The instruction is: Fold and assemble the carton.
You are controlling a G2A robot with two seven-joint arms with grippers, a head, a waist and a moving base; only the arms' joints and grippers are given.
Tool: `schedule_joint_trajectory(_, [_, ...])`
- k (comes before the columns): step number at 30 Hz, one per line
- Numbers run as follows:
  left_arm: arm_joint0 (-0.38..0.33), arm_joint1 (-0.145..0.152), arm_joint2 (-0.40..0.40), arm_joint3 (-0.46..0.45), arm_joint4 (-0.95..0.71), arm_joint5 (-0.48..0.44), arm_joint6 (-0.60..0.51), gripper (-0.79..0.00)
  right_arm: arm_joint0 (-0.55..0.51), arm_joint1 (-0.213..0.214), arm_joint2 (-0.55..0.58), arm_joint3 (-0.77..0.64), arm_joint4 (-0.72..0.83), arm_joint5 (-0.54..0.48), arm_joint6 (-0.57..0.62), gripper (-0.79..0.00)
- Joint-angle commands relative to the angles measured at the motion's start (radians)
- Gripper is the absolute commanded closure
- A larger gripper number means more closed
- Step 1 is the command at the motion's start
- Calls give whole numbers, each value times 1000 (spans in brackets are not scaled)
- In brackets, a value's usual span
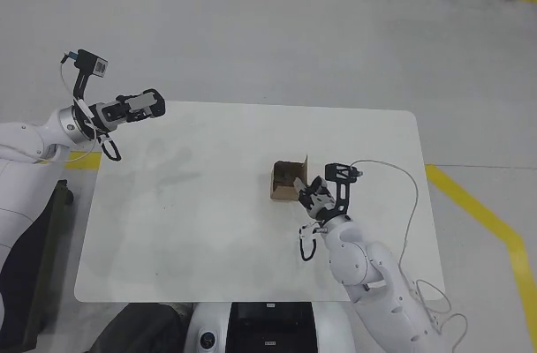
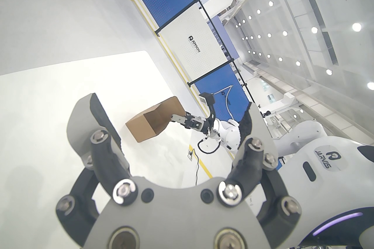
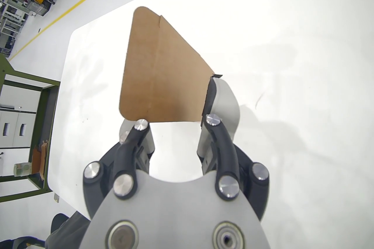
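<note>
The brown carton [image 1: 286, 179] sits right of centre on the white surface [image 1: 189, 229], one end open. The right end effector [image 1: 311, 194] touches its flap [image 3: 157, 66], fingers spread; the left end effector [image 1: 155, 103] hovers at the far-left corner, fingers apart.

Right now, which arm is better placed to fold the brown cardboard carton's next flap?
Right. The right gripper sits open against the brown cardboard carton, its fingers beside a flap. The left gripper hangs open at a far corner of the white table, well apart from the carton.
</note>
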Motion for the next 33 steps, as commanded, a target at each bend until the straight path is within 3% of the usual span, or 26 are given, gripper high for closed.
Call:
schedule_joint_trajectory(1, [0,0,0,0,0,0,0,-785,10,-1,4,14,3,-6,-1,-302])
schedule_joint_trajectory(3, [0,0,0,0,0,0,0,-785,16,-2,8,23,3,-14,-4,-215])
schedule_joint_trajectory(5, [0,0,0,0,0,0,0,-785,17,-3,11,23,10,-31,-9,-77])
schedule_joint_trajectory(7, [0,0,0,0,0,0,0,-785,13,-2,15,17,8,-54,-17,0])
schedule_joint_trajectory(18, [0,0,0,0,0,0,0,-785,-33,3,55,-66,113,-187,-19,0])
schedule_joint_trajectory(33, [12,-1,-4,-21,23,4,19,-785,-161,10,112,-225,474,-358,21,0])
